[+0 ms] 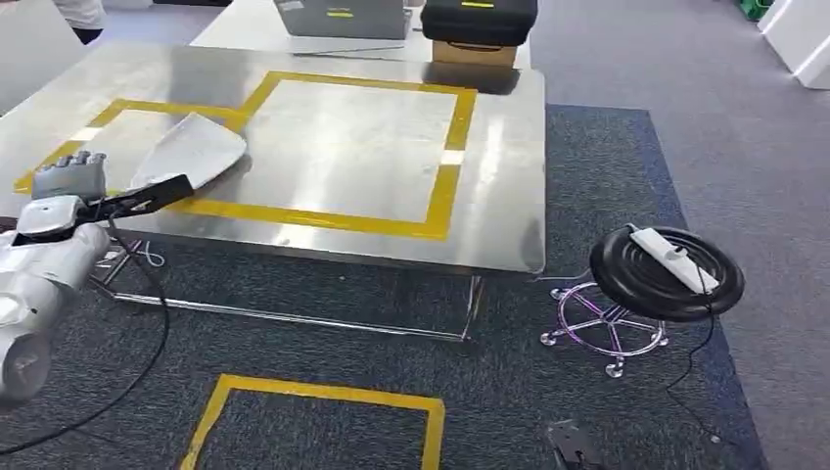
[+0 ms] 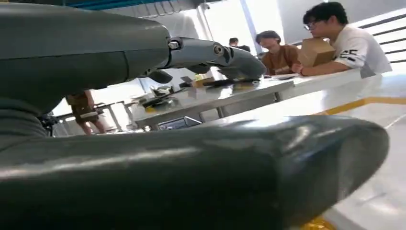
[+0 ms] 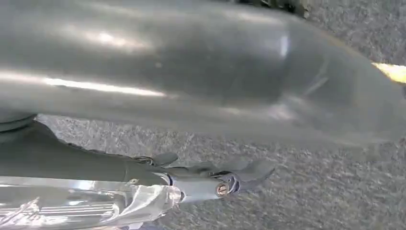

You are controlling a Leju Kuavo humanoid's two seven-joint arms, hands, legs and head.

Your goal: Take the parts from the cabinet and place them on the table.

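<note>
Left hand [image 1: 69, 176] stands at the left edge of the steel table [image 1: 489, 196], palm raised and fingers pointing forward. In the left wrist view its thumb [image 2: 287, 163] and dark fingers [image 2: 230, 57] are stretched out and well apart, with nothing between them, so it holds nothing. A black bar [image 1: 147, 196] runs from the wrist towards the table, and a black cable [image 1: 157, 323] hangs from it down to the carpet.

Just beside the hand lies the part [image 1: 191, 147], a grey fan-shaped sheet tilted on the tabletop, over the corner of the yellow tape square [image 1: 445, 186]. I cannot tell whether the bar touches it.

Further right, at the far edge of the table, sit a grey case [image 1: 343, 18], then a black case [image 1: 480, 20] on a cardboard box [image 1: 475, 54].

To the right of the table a black round stool [image 1: 666, 274] stands on the carpet (a white power strip [image 1: 675, 257] lies across its seat).

The right hand [image 3: 201, 120] hangs over grey carpet: its thumb and one dark finger [image 3: 210, 175] are spread apart with only floor between them, gripping nothing.
</note>
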